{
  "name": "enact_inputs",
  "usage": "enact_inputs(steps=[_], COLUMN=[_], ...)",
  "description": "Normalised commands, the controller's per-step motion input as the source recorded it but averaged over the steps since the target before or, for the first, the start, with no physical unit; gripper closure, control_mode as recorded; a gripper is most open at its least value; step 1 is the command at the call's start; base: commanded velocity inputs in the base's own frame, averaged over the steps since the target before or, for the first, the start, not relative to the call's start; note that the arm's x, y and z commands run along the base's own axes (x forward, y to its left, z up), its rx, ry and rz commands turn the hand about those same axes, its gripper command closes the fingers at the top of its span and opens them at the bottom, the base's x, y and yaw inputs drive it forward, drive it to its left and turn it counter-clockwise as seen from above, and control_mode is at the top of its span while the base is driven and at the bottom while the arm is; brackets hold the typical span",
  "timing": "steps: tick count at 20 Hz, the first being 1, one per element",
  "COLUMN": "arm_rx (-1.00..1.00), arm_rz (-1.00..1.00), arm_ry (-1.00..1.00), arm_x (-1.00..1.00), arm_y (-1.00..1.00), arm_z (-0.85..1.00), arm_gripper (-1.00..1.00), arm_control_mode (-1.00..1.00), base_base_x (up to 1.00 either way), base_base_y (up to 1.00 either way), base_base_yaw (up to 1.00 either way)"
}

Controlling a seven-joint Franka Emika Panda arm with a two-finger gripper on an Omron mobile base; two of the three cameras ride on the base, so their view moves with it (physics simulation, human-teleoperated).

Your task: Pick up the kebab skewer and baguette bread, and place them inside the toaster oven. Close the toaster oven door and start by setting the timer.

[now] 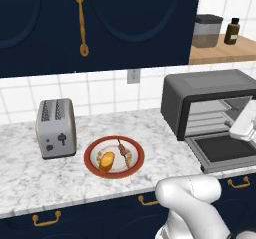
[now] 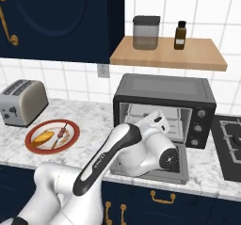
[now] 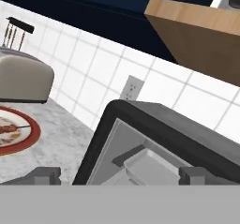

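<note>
The kebab skewer [image 1: 122, 150] and the stubby golden baguette bread [image 1: 106, 161] lie on a red-rimmed plate [image 1: 90, 158] on the marble counter. They are left of the toaster oven [image 1: 210, 90]. The toaster oven door [image 1: 225, 153] is folded down flat, showing racks inside. My gripper [image 3: 119, 177] is open and empty, its fingertips [image 3: 44, 175] far apart, and it hovers over the open door facing the oven mouth. The white hand [image 2: 155, 121] sits in front of the oven [image 2: 164, 90]. The skewer [image 2: 61, 132], the baguette bread [image 2: 43, 137] and the plate [image 3: 28, 136] lie well to its left.
A silver two-slot toaster [image 1: 55, 128] stands left of the plate. Above the oven, a wooden shelf [image 2: 169, 54] holds a jar [image 2: 146, 32] and a brown bottle [image 2: 180, 35]. A stove top [image 2: 228, 144] lies right of the oven. Dark cabinets hang overhead.
</note>
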Motion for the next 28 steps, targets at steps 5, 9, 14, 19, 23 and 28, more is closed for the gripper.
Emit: enact_inputs(steps=[5,9,14,19,23,28], arm_rx=[0.00,0.00,0.00,0.00,0.00,0.00], arm_rz=[0.00,0.00,0.00,0.00,0.00,0.00], arm_ry=[-0.01,-0.03,-0.06,-0.01,0.00,-0.03], arm_x=[0.16,0.39,0.61,0.53,0.39,0.34], arm_y=[-0.25,-0.12,-0.03,-0.08,-0.14,-0.19], arm_z=[-0.38,-0.41,-0.08,-0.15,-0.21,-0.19], arm_gripper=[-1.00,-1.00,-1.00,-1.00,-1.00,-1.00], arm_control_mode=[-1.00,-1.00,-1.00,-1.00,-1.00,-1.00], base_base_x=[0.00,0.00,0.00,0.00,0.00,0.00], base_base_y=[0.00,0.00,0.00,0.00,0.00,0.00], base_base_yaw=[0.00,0.00,0.00,0.00,0.00,0.00])
